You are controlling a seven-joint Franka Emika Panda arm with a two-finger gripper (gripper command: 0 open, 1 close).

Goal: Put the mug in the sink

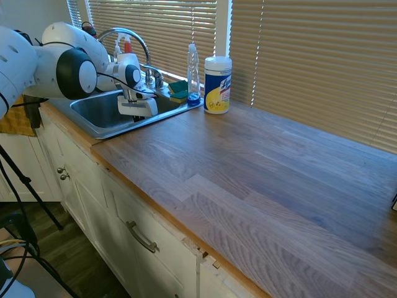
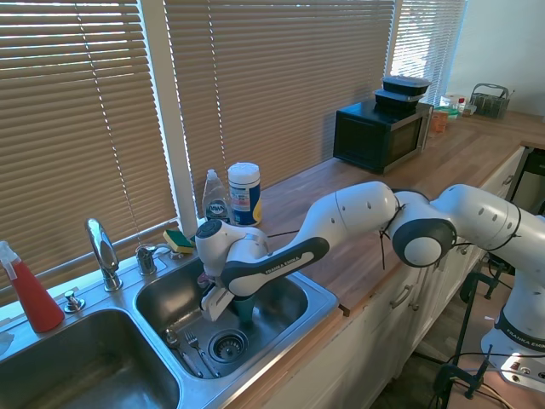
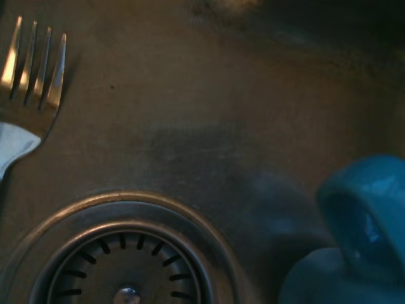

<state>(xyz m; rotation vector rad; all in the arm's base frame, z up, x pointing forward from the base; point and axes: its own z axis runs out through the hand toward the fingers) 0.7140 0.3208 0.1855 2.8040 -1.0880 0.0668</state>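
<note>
The teal-blue mug [image 2: 245, 308] is upright low inside the right basin of the stainless steel sink [image 2: 328, 300], just beside the drain [image 2: 228, 345]. My gripper [image 2: 241, 300] reaches down into that basin from above and appears shut on the mug's top. In the wrist view the mug [image 3: 354, 234] shows close by with a looped handle, above the basin floor. From the other side the gripper [image 1: 138, 114] hangs in the sink [image 1: 93, 130] and hides the mug.
A fork [image 3: 35, 63] lies on the basin floor near the drain [image 3: 126, 253]. The arched faucet [image 2: 102, 251] stands behind the divider. A sponge [image 2: 178, 240], a slim clear bottle [image 2: 214, 198] and a white canister [image 2: 244, 192] stand behind the basin. A red spray bottle [image 2: 30, 294] stands far left.
</note>
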